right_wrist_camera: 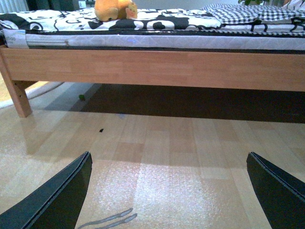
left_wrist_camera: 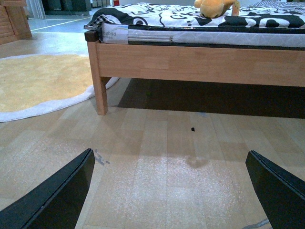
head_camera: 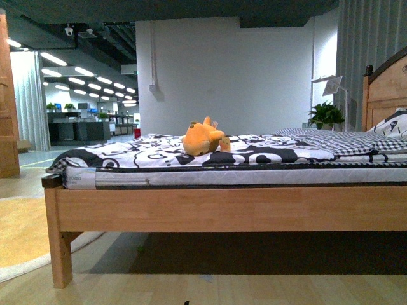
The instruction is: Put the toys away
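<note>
Orange plush toy (head_camera: 203, 138) is lying on the bed's black-and-white bedspread (head_camera: 273, 154), so nothing's put away yet imo. Both the left gripper (left_wrist_camera: 169, 151) and right gripper (right_wrist_camera: 169, 153) hang spread wide and empty, low over the wood floor (left_wrist_camera: 143, 138), well apart from it.

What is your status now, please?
Left gripper open, empty. Right gripper open, empty. Plush toy lies on bed, untouched. Wooden bed rail ahead, below toy.

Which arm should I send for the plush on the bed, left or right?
Right, narrowly. The plush lies nearer the middle of the right wrist view than of the left one. The right pincer and left pincer are both open, low over the floor.
</note>
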`<state>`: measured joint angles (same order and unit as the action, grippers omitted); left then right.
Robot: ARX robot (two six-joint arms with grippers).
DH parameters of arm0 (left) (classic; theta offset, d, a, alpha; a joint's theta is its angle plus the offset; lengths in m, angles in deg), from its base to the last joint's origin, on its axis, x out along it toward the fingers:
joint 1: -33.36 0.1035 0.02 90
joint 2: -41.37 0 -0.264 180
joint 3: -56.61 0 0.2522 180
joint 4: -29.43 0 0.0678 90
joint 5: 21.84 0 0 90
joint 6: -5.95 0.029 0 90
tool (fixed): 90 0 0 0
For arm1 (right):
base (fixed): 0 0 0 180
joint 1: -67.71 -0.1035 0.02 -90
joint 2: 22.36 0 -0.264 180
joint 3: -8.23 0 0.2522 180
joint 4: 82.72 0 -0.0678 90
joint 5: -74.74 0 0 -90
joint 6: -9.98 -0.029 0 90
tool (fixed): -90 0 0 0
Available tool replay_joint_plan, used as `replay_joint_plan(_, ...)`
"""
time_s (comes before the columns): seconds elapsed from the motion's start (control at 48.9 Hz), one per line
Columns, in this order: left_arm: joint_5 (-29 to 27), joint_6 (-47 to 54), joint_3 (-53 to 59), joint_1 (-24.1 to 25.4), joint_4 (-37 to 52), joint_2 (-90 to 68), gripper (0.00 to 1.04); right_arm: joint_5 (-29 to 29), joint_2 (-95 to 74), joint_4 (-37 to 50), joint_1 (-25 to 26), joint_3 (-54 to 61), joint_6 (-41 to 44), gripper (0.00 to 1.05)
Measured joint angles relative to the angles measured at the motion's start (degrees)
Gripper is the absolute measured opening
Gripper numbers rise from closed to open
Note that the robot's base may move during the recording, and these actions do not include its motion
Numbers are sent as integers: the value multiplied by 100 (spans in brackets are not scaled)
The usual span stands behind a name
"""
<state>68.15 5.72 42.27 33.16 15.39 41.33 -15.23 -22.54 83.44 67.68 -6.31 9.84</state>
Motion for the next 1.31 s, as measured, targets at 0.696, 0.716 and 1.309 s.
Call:
replay_joint_plan(0.696, 0, 0, 0, 0, 0, 0, 99, 0, 2, 0, 0, 0, 0, 98)
replay_joint_plan(0.716, 0, 0, 0, 0, 0, 0, 99, 0, 2, 0, 0, 0, -2, 98)
replay_joint_plan(1.309, -4, 0, 0, 0, 0, 0, 99, 2, 2, 0, 0, 0, -2, 98)
